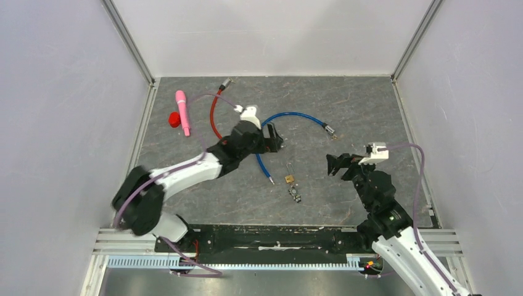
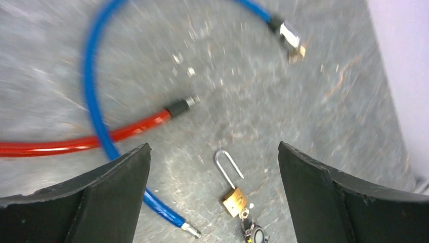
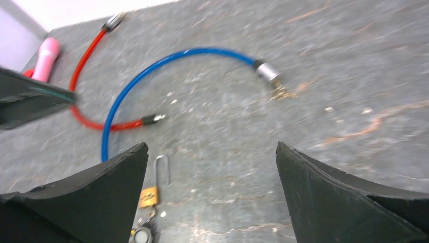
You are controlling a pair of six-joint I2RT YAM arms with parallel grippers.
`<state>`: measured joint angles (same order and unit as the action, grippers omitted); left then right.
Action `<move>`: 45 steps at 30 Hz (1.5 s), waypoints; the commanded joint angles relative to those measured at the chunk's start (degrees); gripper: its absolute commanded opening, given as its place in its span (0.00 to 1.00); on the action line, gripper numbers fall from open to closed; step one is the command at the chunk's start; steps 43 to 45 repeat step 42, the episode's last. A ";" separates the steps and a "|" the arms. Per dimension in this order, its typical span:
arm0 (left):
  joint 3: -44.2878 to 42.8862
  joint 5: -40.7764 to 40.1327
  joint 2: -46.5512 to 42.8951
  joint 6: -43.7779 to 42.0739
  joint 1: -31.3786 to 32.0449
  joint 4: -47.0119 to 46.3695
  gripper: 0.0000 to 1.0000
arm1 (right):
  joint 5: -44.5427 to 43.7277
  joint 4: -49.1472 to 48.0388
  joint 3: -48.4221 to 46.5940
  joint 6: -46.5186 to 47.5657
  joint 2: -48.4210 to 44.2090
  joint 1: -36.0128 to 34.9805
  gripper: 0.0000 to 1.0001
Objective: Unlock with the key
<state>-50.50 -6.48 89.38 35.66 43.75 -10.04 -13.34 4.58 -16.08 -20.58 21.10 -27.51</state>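
Two risks stand out. The left gripper (image 1: 275,139), jaws spread wide and holding nothing, hangs over the blue plastic-coated cable (image 1: 290,115), with the red coated cable (image 1: 213,114) just beside it. Coming down from here, it could snag either cable and drag it across the small brass padlock with a silver shackle (image 1: 289,178). The padlock looks light and lies flat on the grey stone-patterned tabletop (image 1: 358,105), so one finger nudging it would probably slide it rather than pin it. The dark key fob on its ring (image 1: 295,195) touches the padlock's base. Whether the key sits in the keyhole I cannot tell, and a pinch on the fob alone might only twist the ring. The right gripper (image 1: 333,165), also spread and empty, faces the same spot, so both closing in together could collide.

The padlock lies just ahead of the left gripper, lined up between its fingers. From the right gripper it is near, ahead and off toward its left finger (image 3: 91,197).
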 commanded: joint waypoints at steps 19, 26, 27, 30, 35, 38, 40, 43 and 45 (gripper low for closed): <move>-1.22 -49.80 -61.12 -22.11 -3.84 38.71 0.99 | -38.94 6.37 -4.70 23.31 -17.94 0.17 0.98; 9.74 -47.98 -72.48 -24.48 -3.84 33.02 0.99 | -38.69 5.32 -2.65 22.75 -17.21 0.30 0.98; 9.87 -47.19 -73.11 -24.52 -3.84 32.85 0.99 | -38.69 5.31 -2.57 22.82 -16.82 0.26 0.98; 10.31 -46.66 -73.73 -24.59 -4.02 32.59 0.99 | -38.13 5.14 -2.55 22.86 -15.77 0.26 0.98; 11.42 -48.13 -73.17 -27.20 -4.85 30.69 0.99 | -37.00 5.09 -2.33 22.86 -14.79 0.40 0.98; 11.74 -47.24 -72.61 -27.70 -5.77 29.82 0.98 | -37.06 5.13 -2.17 22.95 -14.74 0.48 0.98; 11.85 -46.61 -72.33 -27.42 -6.32 29.80 0.98 | -36.82 5.13 -2.03 22.95 -14.80 0.52 0.98; 11.98 -46.43 -72.28 -27.01 -6.78 30.12 0.98 | -36.49 5.09 -1.94 23.04 -14.95 0.53 0.98; 11.98 -46.43 -72.28 -27.01 -6.78 30.12 0.98 | -36.49 5.09 -1.94 23.04 -14.95 0.53 0.98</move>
